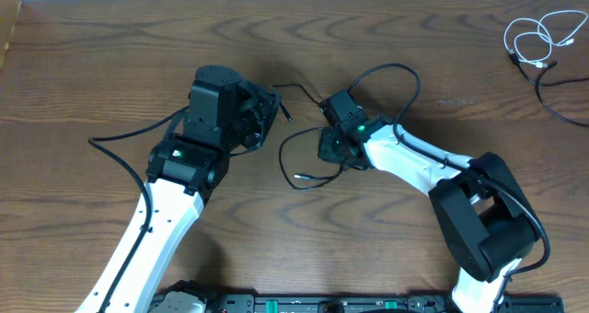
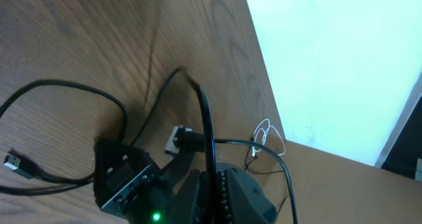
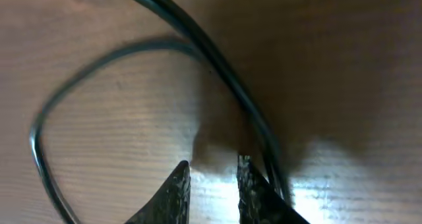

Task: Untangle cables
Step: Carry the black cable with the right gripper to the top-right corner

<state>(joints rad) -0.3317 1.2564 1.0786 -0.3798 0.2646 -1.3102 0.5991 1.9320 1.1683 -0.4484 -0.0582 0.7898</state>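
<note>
A thin black cable (image 1: 282, 153) lies in loose loops at the table's middle, its plug (image 1: 299, 177) resting on the wood. My left gripper (image 1: 269, 110) is shut on one strand of this black cable (image 2: 206, 118), which rises from between its jaws (image 2: 212, 179). My right gripper (image 1: 334, 145) hovers low over the loops. Its fingertips (image 3: 212, 168) stand slightly apart with bare wood between them, and the black cable (image 3: 217, 66) runs just outside the right finger. The white cable (image 1: 537, 39) lies coiled at the far right back corner, apart from both grippers.
A second thin dark cord (image 1: 554, 99) trails from the white cable toward the right edge. The white cable (image 2: 267, 135) also shows in the left wrist view near the table's far edge. Thicker arm wires curve around both arms.
</note>
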